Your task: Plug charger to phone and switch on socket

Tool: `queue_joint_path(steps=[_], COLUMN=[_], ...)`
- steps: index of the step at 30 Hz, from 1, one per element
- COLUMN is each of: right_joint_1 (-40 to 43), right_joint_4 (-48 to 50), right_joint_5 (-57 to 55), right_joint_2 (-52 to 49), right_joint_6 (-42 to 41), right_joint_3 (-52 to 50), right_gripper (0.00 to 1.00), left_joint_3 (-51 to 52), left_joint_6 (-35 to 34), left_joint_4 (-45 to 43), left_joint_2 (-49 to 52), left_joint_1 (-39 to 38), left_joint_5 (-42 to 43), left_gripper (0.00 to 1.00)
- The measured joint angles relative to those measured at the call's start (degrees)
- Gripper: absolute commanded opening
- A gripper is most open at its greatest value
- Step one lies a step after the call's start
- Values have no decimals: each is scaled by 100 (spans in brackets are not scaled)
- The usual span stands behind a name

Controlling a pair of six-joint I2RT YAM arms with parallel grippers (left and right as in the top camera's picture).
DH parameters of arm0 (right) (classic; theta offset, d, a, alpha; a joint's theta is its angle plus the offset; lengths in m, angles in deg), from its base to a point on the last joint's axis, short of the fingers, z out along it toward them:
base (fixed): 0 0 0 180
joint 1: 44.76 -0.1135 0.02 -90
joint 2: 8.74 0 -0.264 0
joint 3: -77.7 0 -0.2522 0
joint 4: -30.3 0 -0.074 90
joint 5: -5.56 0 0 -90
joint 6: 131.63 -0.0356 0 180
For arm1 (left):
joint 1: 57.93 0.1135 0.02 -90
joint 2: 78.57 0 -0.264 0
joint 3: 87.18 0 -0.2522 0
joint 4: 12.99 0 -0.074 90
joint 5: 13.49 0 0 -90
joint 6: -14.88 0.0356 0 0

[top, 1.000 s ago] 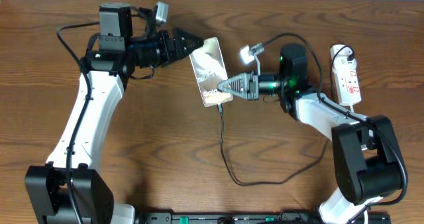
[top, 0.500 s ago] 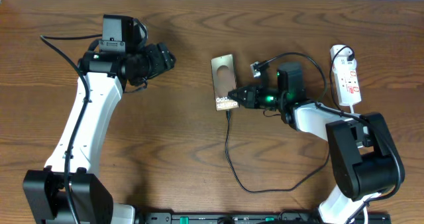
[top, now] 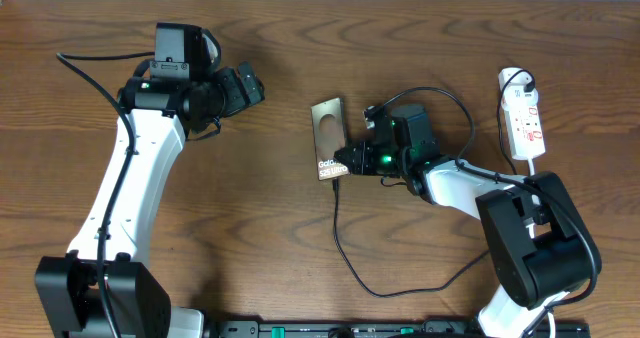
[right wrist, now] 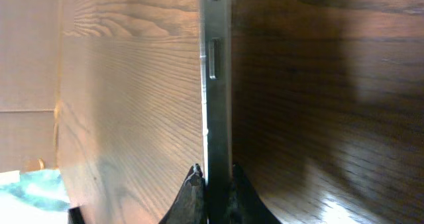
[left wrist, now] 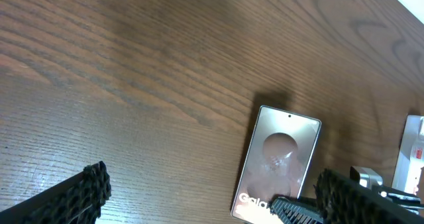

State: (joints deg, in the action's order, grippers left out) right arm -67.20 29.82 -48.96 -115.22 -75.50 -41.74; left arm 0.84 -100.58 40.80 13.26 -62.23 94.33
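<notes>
The phone (top: 328, 138) sits near the middle of the table (top: 250, 228), face up, its bronze-grey face showing the dark oval and the white lettering at the near end, the long sides leaning slightly off square. From the left wrist view it (left wrist: 281, 161) shows the same face with a dark shadow along its far edge; whether it lies flat on the wood or is raised a little cannot be told. The right gripper (top: 345, 164) grips the phone at its near right corner, and the right wrist view shows the phone's thin metal edge (right wrist: 217, 85) running straight up the middle, with the two fingertips (right wrist: 193, 196) pressed against it from either side. The charger (top: 345, 248) runs as a thin black cable from the phone's near end, down towards the front of the table, then curves round to the right; whether its tip is seated in the port cannot be told. The socket (top: 522, 113) lies well apart at the right side of the table, beyond the right arm. The left gripper (top: 250, 83) hangs well to the left of the phone, touching nothing, its fingers (left wrist: 89, 184) spread wide.
</notes>
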Motion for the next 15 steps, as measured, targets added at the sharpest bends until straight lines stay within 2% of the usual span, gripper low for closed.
queue_joint_path(steps=[15], right_joint_1=[0], right_joint_4=[-284], right_joint_5=[-575], right_joint_2=[0], right_joint_6=[68], right_joint_3=[-2], right_gripper=[18], left_joint_3=[0], left_joint_6=[0], left_joint_4=[2], left_joint_2=[0], left_joint_1=[0], left_joint_5=[-15], left_gripper=[100])
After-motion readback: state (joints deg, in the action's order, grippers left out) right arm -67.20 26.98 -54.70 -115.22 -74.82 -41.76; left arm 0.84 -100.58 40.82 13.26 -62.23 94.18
